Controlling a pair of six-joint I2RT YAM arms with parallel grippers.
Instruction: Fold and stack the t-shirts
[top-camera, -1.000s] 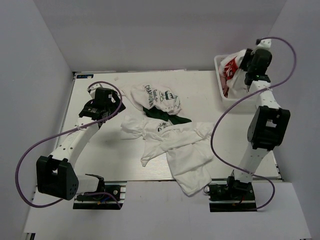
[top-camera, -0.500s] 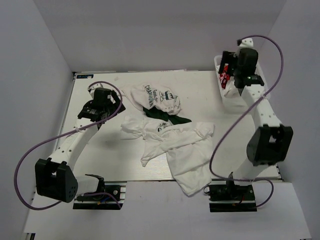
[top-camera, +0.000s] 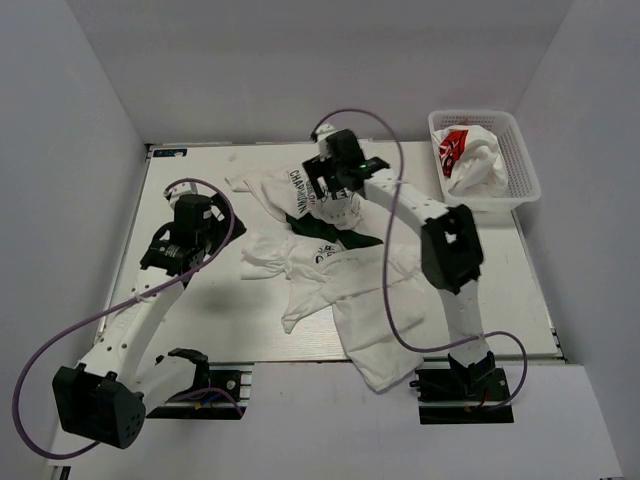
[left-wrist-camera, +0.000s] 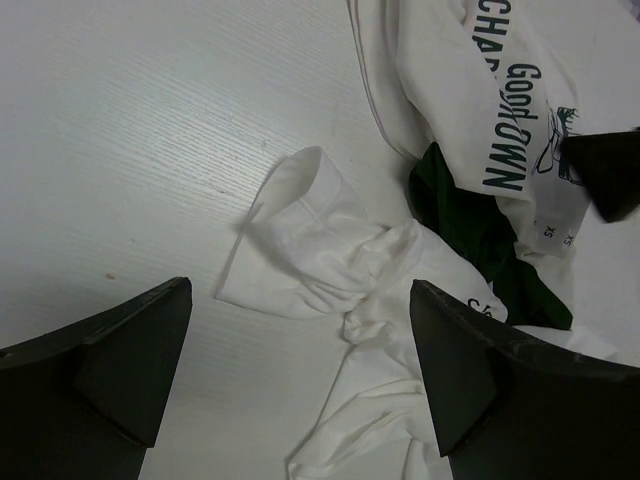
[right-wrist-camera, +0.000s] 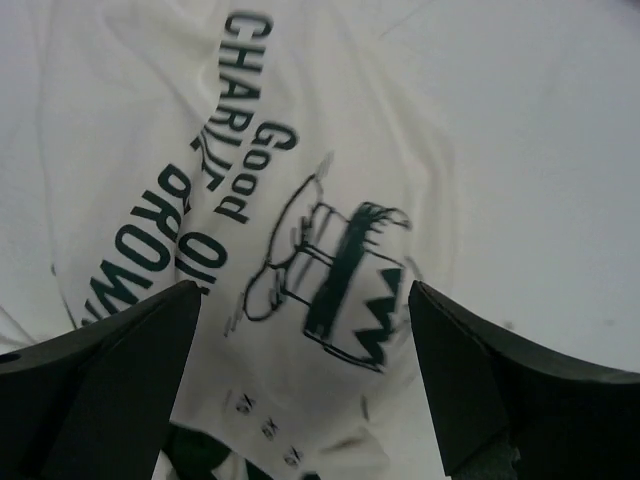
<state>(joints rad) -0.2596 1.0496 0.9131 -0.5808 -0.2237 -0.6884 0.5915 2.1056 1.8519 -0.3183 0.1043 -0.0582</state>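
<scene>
i'm hovering the right end effector, spread wide, over the soft wrinkled printed t-shirt; left end effector also spread, white sleeve at twelve o'clock.

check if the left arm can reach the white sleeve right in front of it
Probably yes: the left gripper hangs open right over the sleeve, and nothing lies on top of it.
</scene>
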